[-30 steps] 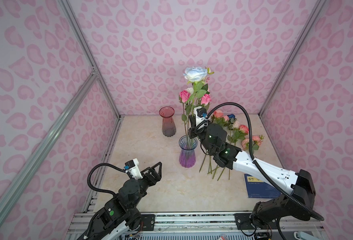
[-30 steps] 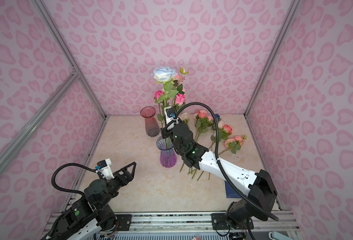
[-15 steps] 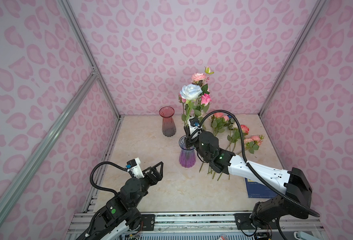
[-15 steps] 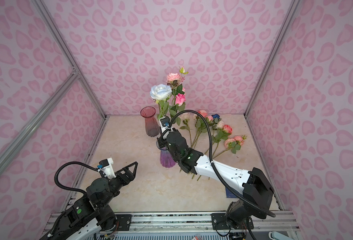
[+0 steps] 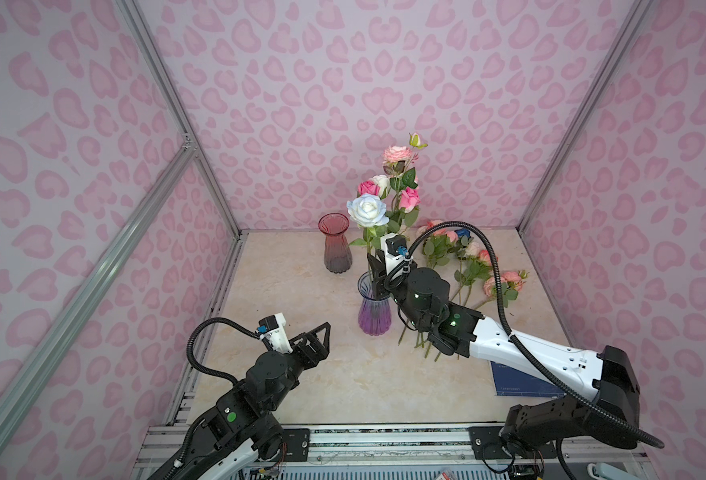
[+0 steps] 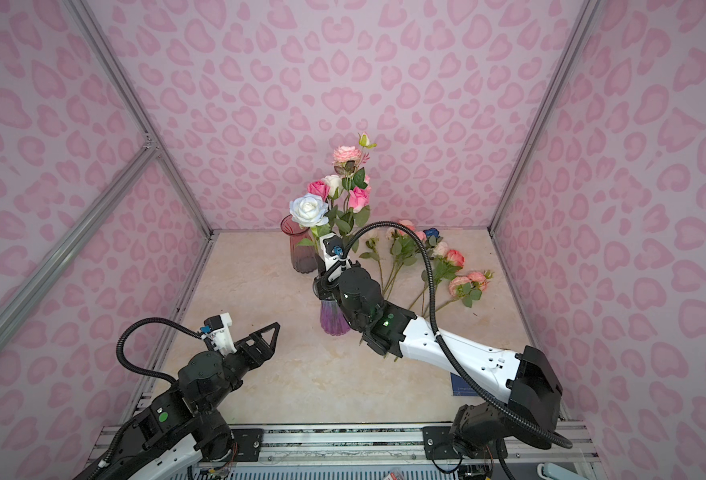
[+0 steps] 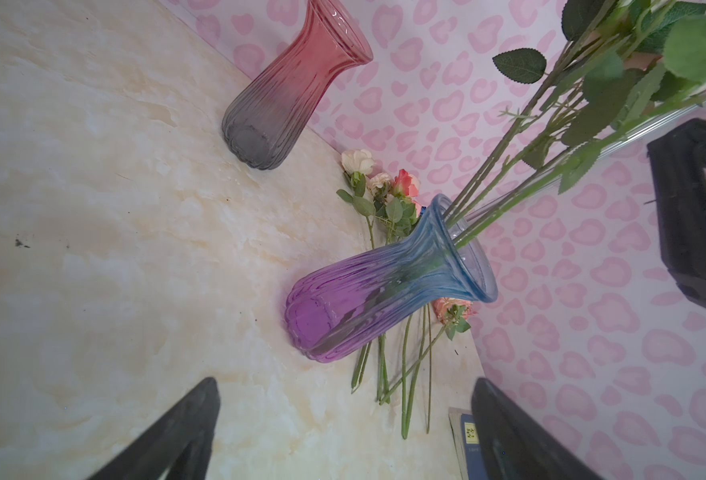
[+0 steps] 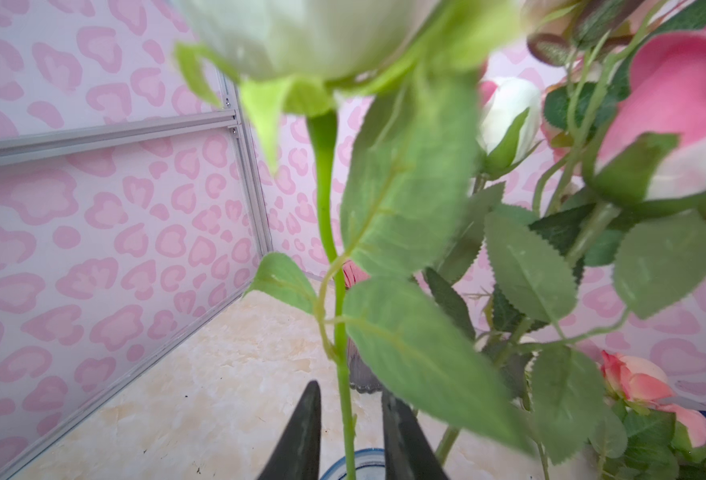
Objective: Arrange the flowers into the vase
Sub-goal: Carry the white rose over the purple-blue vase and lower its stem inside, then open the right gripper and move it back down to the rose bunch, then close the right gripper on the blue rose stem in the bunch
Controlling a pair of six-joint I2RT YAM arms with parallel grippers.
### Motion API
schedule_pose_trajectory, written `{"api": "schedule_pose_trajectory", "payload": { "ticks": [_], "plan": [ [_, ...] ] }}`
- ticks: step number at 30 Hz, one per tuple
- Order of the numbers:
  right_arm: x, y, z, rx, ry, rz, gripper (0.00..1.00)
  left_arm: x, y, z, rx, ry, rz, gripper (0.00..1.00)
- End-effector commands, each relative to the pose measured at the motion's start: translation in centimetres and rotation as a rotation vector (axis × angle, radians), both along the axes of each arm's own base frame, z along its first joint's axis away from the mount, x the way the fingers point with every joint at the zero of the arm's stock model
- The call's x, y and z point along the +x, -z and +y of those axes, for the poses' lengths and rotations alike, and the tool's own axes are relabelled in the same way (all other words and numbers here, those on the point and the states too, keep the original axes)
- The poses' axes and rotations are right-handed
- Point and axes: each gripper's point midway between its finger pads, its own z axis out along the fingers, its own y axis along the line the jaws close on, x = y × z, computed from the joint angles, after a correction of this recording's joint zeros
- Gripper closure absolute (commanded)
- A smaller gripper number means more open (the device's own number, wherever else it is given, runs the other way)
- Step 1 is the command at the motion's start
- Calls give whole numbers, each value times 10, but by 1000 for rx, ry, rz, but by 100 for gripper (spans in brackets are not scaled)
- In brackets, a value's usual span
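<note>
The purple-and-blue glass vase (image 5: 374,309) (image 6: 334,320) (image 7: 384,286) stands mid-table and holds several flowers, among them pink roses (image 5: 409,198) and a white-blue rose (image 5: 367,211) (image 6: 308,210). My right gripper (image 8: 349,399) (image 5: 378,272) sits just above the vase rim. Its jaws are open on either side of the white-blue rose's stem (image 8: 345,374), with a gap on both sides. More flowers (image 5: 473,266) (image 6: 438,266) lie loose on the table right of the vase. My left gripper (image 7: 345,399) (image 5: 322,332) hovers open and empty in front of the vase, to its left.
A red-to-grey glass vase (image 5: 335,245) (image 7: 289,95) stands empty behind and left of the purple one. A dark blue book (image 5: 517,380) lies at the front right, partly under my right arm. Pink patterned walls close in three sides.
The white-blue rose has come down, its stem now in the vase. My right gripper lowered with it and its jaws have parted off the stem. The left arm has barely moved.
</note>
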Motion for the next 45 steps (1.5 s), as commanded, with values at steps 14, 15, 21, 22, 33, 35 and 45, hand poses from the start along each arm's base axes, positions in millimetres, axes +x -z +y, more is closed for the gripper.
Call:
{"api": "schedule_pose_trajectory", "payload": {
  "ticks": [14, 15, 21, 22, 33, 35, 45],
  "plan": [
    [-16, -18, -29, 54, 33, -19, 72, 7, -10, -17, -15, 43, -10, 5],
    [-18, -20, -32, 64, 36, -18, 72, 7, -9, -18, -8, 51, -8, 5],
    [-14, -13, -84, 72, 174, 25, 69, 7, -3, -45, 21, 169, 20, 4],
    [-9, -3, -99, 67, 206, 60, 68, 7, 2, -51, 14, 190, 36, 4],
    [45, 173, -259, 149, 544, 686, 61, 3, 56, -81, -2, 293, 174, 3],
    [54, 195, -271, 182, 567, 757, 61, 4, 54, -80, 16, 291, 166, 4],
    [135, 272, -294, 69, 543, 1100, 59, 0, 59, -78, 46, 305, 176, 4]
  ]
}}
